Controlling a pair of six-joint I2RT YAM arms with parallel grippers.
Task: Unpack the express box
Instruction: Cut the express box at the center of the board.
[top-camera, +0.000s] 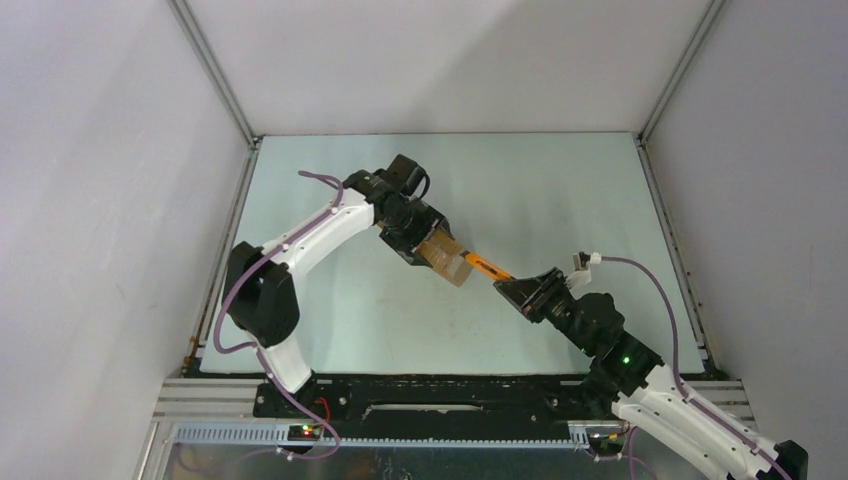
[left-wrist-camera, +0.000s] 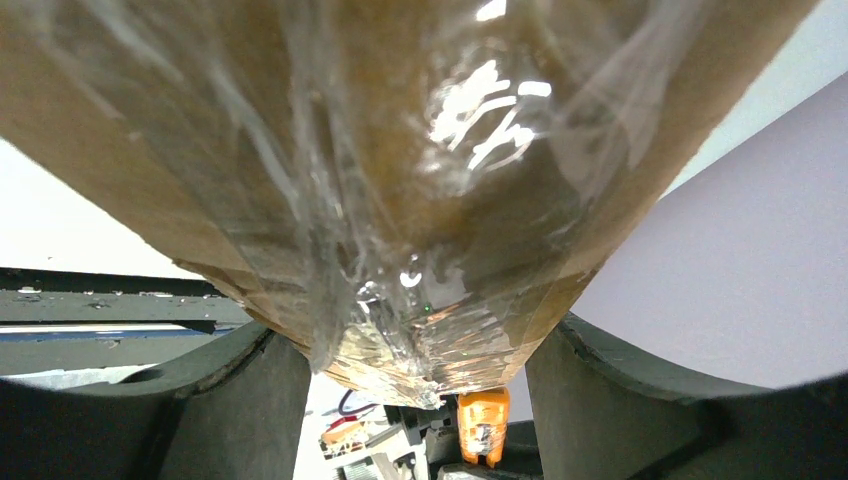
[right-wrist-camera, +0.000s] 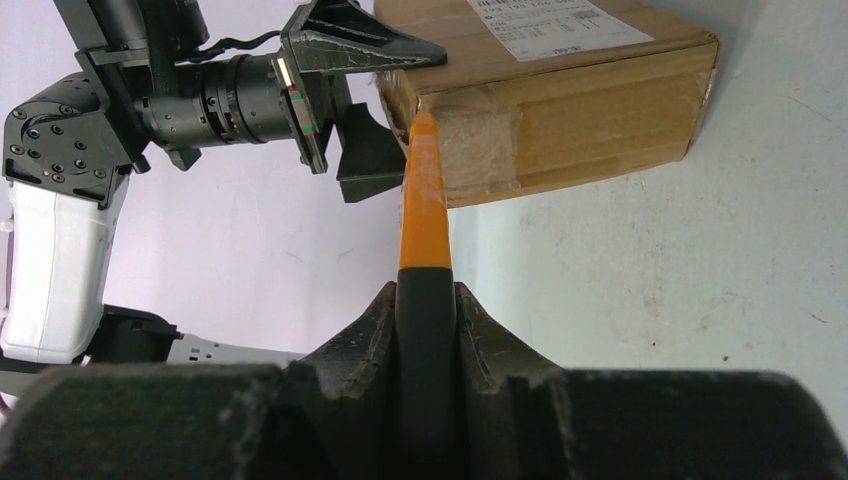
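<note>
The express box sat near the middle of the table, gripped in my left claw. From the right wrist view its brown cardboard showed a white shipping label on the upper face. Clear tape wrapped the end face and wrinkled and shone in the left wrist view. The left claw's jaws stood wide, one finger over the labelled face and the other under the opposite face, clamped on the box at one end. I could not tell whether the box rested on the table or hung just above it.

Against the taped end, close to the corner, lay the tip of the orange-and-black utility knife. It seemed to touch the cardboard there. The knife's black handle was pinched in my right claw, jaws nearly together around it, the orange part pointing straight out toward the box. The right arm reached in from the near right side, and the left arm came from the left.
</note>
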